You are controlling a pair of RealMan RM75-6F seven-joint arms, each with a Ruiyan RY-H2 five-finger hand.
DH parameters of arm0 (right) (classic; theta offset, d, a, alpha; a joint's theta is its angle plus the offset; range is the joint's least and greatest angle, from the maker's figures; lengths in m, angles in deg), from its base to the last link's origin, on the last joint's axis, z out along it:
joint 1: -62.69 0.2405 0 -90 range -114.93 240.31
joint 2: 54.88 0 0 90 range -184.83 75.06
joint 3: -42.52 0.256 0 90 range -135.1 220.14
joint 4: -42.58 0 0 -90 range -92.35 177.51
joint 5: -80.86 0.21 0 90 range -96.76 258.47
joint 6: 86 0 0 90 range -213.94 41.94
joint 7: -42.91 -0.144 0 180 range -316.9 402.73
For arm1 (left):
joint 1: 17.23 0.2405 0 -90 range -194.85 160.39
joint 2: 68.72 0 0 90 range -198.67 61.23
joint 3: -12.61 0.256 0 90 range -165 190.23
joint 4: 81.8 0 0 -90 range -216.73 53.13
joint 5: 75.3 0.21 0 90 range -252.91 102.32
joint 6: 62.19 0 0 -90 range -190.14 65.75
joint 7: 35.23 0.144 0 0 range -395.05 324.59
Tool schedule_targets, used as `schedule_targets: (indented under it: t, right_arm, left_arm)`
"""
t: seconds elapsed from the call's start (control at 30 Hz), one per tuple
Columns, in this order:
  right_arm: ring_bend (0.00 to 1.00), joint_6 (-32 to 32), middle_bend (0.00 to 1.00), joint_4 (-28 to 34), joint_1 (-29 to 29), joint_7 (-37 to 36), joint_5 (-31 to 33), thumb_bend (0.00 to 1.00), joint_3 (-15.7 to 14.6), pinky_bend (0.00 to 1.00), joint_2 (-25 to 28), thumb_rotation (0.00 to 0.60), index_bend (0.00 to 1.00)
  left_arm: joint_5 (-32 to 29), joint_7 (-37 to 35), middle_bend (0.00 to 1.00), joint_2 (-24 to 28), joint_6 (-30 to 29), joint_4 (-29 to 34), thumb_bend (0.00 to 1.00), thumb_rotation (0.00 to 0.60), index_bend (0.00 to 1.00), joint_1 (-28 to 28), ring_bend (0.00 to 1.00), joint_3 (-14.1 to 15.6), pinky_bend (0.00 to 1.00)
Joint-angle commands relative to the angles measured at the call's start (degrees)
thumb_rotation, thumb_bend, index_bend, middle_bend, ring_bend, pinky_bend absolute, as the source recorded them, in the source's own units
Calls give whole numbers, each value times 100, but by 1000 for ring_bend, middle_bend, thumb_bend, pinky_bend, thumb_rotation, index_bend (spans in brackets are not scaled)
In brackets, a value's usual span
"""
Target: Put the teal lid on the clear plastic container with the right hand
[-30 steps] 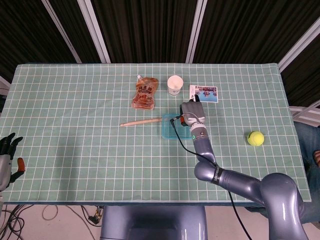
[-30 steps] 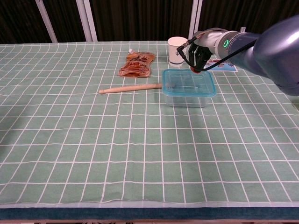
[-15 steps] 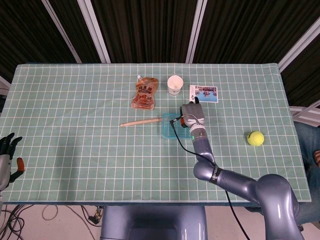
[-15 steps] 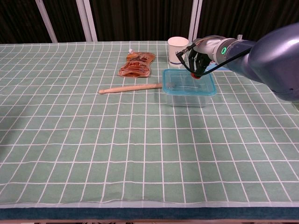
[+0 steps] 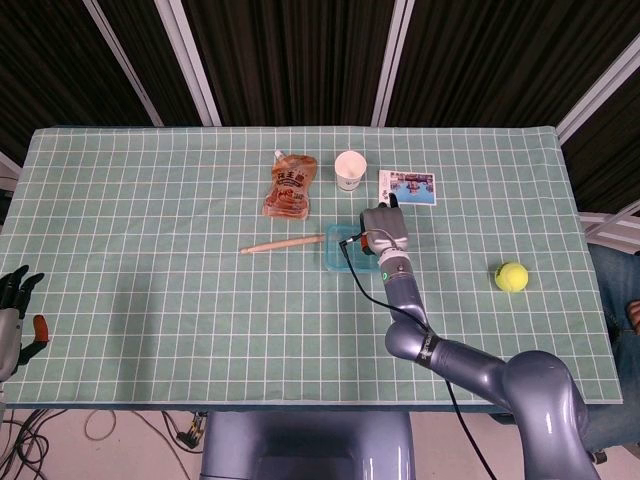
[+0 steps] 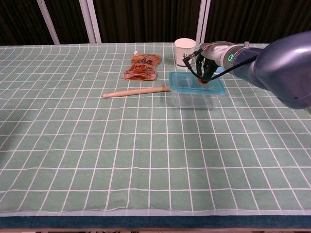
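The teal lid (image 6: 196, 83) lies on top of the clear plastic container (image 6: 194, 99), right of the table's middle. In the head view only the container's right part hides behind my right hand (image 5: 383, 229). My right hand (image 6: 206, 67) hangs over the lid's far right part with its fingers curled down, and the red-tipped fingertips (image 6: 204, 80) press on the lid. Nothing is held inside the hand. The container looks slightly tipped, its near side raised. My left hand (image 5: 15, 312) hangs off the table's near left corner, fingers spread and empty.
A wooden stick (image 6: 136, 91) lies just left of the container, its end touching it. Behind stand a paper cup (image 6: 184, 50) and an orange sauce pouch (image 6: 142, 66). A photo card (image 5: 408, 187) lies by the cup, and a tennis ball (image 5: 511, 276) sits far right.
My right hand has come down from above the lid's far edge onto the lid. The lidded container has shifted slightly and now looks tipped. The left hand has stayed put.
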Motion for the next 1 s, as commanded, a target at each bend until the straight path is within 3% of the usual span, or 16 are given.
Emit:
schedule_targets:
  t: [0.03,0.6,1.0]
  right_arm:
    - [254,34,579,-22,-2,23,17,483,0,0,0,600,714]
    - [254,97,583,290,-59,206,191,483,-83,0,157,600,715]
    - [254,-307,583,754,-75,-61,-72,483,181,0,457,600,715]
  left_arm:
    - [-2,-4,0,0,2,2,657,600,111,0,0,0,0]
    - [11,-21,0,7,-12,19,657,600,111,2,0,-1,0]
    - [11,-44,0,10,-25,21,657,600,111,7,0,-7,0]
